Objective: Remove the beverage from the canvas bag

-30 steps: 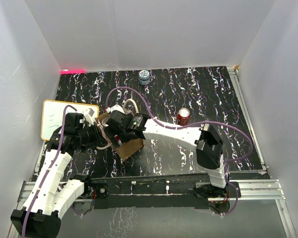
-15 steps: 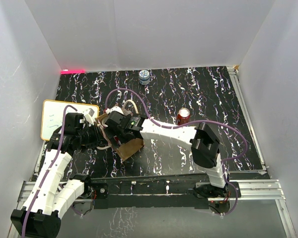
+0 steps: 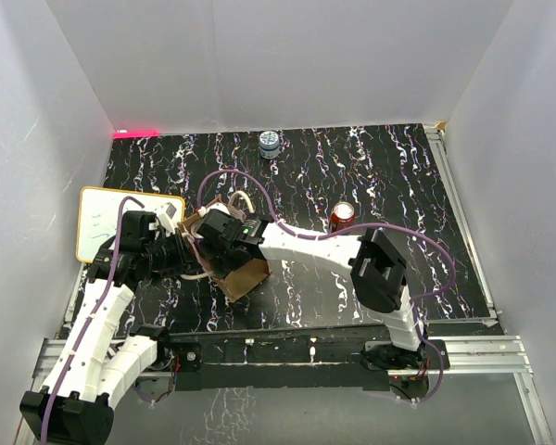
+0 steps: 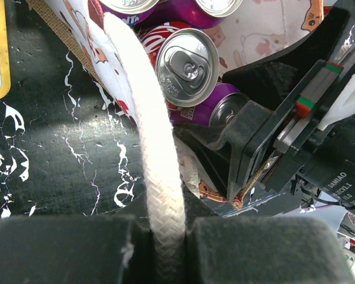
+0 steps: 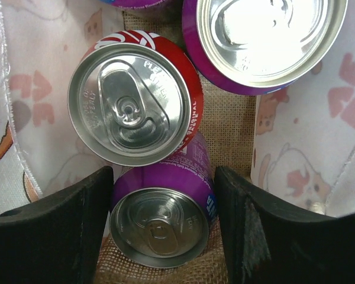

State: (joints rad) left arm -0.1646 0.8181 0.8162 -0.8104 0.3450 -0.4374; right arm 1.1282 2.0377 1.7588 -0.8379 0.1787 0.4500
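Removal incomplete: left gripper (image 4: 168, 248) clamps the cream rope handle (image 4: 154, 148) of the tan-brown canvas bag (image 3: 246, 276) at near left, while right gripper (image 5: 164, 201), widely parted, grips a purple aluminium soda can (image 5: 160, 234) standing inside, not yet lifted.

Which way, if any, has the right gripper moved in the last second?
Yes. The right gripper has moved down, deeper into the bag, around a purple can.
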